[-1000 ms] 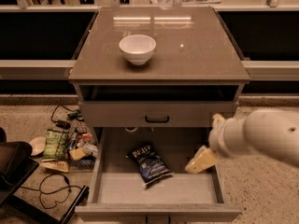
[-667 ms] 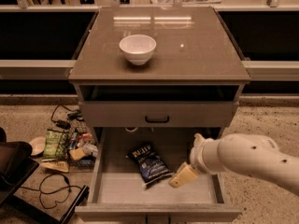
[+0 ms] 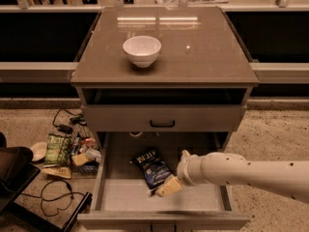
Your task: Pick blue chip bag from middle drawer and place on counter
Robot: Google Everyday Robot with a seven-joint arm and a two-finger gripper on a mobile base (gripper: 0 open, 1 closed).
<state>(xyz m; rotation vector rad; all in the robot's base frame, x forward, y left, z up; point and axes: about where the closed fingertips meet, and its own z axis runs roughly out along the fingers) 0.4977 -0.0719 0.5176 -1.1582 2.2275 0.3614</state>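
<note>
The blue chip bag (image 3: 151,168) lies flat on the floor of the open middle drawer (image 3: 123,199), left of centre, its white lettering at the far end. My gripper (image 3: 163,188) reaches in from the right on a white arm and hangs over the drawer right at the bag's near right corner. The counter (image 3: 207,47) is the glossy brown-grey top of the cabinet above.
A white bowl (image 3: 142,50) stands on the counter's left half. A shallower drawer with a black handle (image 3: 162,123) sits shut above the open one. A green bag (image 3: 58,149), cables and clutter lie on the floor to the left.
My arm has swung left across the drawer, and the gripper has gone from the drawer's right side to the bag's near corner. The bag has not moved.
</note>
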